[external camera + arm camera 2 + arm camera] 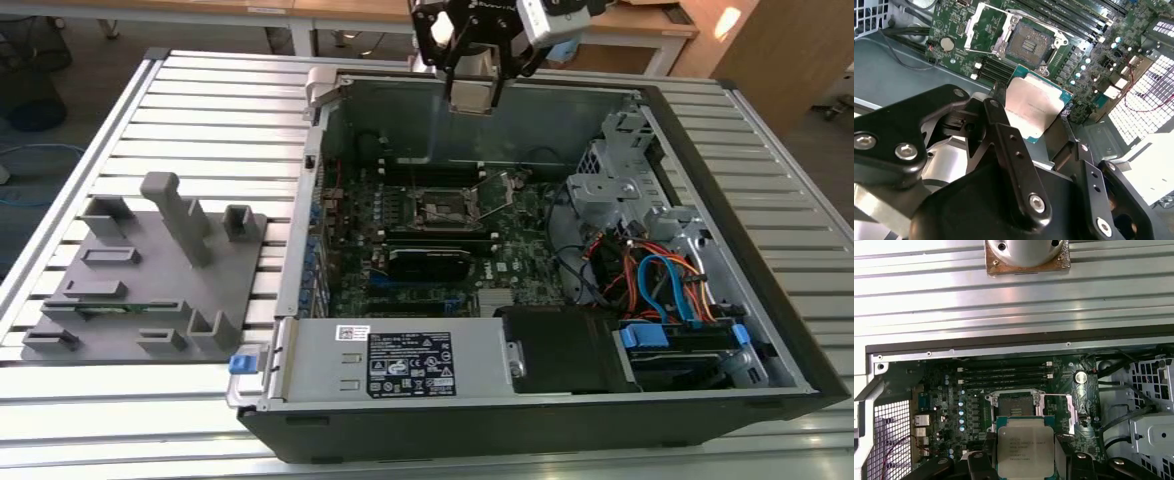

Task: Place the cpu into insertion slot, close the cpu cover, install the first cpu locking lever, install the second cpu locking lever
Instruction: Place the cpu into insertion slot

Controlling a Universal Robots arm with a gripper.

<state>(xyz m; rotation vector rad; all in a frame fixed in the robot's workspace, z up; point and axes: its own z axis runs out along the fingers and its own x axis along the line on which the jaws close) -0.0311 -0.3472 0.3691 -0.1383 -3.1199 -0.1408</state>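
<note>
In the second wrist view, the thin silver windowed cpu cover [985, 27] stands swung open, seemingly to leave the square dark insertion slot [1029, 44] bare. Black fingers [1001, 117] pinch the flat silver-grey square cpu [1034, 105] by 2 edges, well above that slot.

- Your exterior view looks steeply down from above one edge of the slatted table [200, 110]. It stands well back and takes in the whole open computer case [534, 425].
- Your first wrist view hangs high over the case. It faces almost straight down past the chip [1025, 450] onto the motherboard [944, 390], with table slats beyond the case wall.
- Your second wrist view sits close behind the chip [1034, 107] and faces the motherboard at a slant.
- All three views share the socket [447, 207] [1015, 402] [1029, 44]; both wrist views share the chip.
</note>
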